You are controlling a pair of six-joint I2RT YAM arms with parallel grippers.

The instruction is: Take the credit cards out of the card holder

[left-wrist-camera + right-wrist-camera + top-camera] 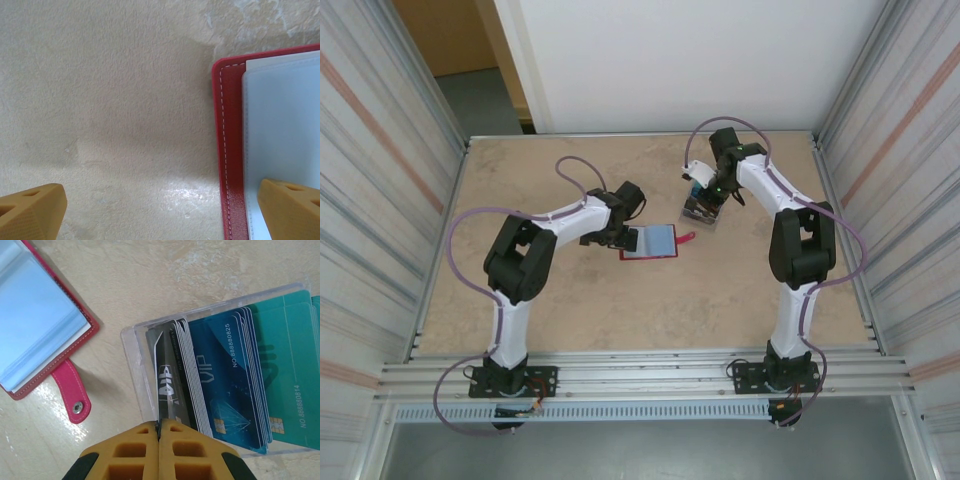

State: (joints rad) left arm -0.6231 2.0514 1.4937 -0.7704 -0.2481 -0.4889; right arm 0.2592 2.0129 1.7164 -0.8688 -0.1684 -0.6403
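Right gripper [159,434] pinches a dark credit card [167,382] in the tray [131,360]; card holder [231,150] lies leftward, nearer the wide-open left gripper [160,202].

- We see the card holder [231,150]: red grained leather-look cover, white stitching, soft sheen.
- Its pockets [285,125]: thin see-thru plastic, smooth.
- Strap snap [76,407]: shiny metal.
- credit cards [225,375]: glossy plastic.
- tray [137,370]: clear plastic.
- table [110,100]: mottled, slight gloss.
- right gripper [159,426]: matt orange plastic.

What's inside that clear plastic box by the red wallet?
The clear plastic box holds overlapping cards: a dark grey VIP card, blue VIP cards, teal cards. Those underneath show only edges, faces covered.
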